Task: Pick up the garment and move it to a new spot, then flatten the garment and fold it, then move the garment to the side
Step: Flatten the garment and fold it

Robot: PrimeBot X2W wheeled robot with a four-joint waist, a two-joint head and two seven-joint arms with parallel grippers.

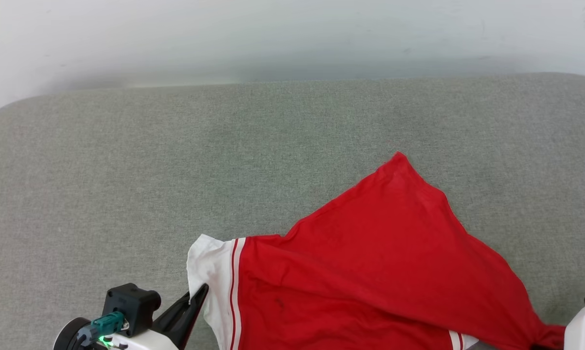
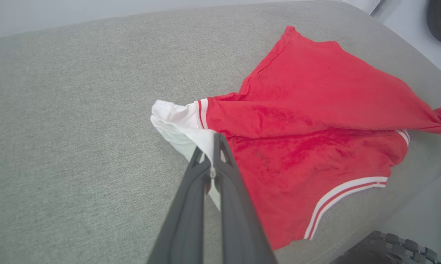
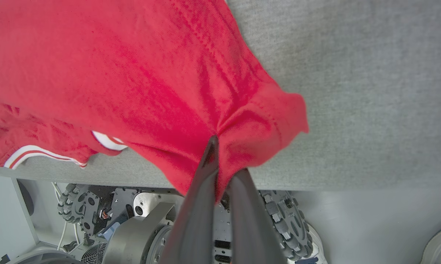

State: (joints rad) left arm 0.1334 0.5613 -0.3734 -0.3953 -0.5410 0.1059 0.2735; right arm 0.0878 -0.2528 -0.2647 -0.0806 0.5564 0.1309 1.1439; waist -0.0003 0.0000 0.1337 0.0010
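Dark fingers of the left gripper (image 2: 208, 147) rise closest to the lens, pressed together on the edge of the white sleeve (image 2: 176, 121) of the shirt (image 1: 370, 272). The right gripper (image 3: 224, 161) is clamped too, its two fingers pinching a bunched red corner of the same shirt, with cloth folding over one fingertip. Beyond and to either side of both pairs of fingers spreads the grey padded top (image 1: 175, 160), the biggest thing in sight. On it lies the shirt, drawn taut in a ridge between the two grips. Its red body fans away from the left fingertips toward the right gripper, and one pointed corner rests flat on the padding well beyond them. Just past the left fingertips, the sleeve meets the red cloth along a single thin red stripe. Right of those fingers, near the closer edge of the padding, runs a striped band (image 2: 345, 198) (white with a red line through it) along the border of the shirt. Below the right fingers, past the padding's edge, sits a ribbed wheel (image 3: 282, 216) of the robot's base.
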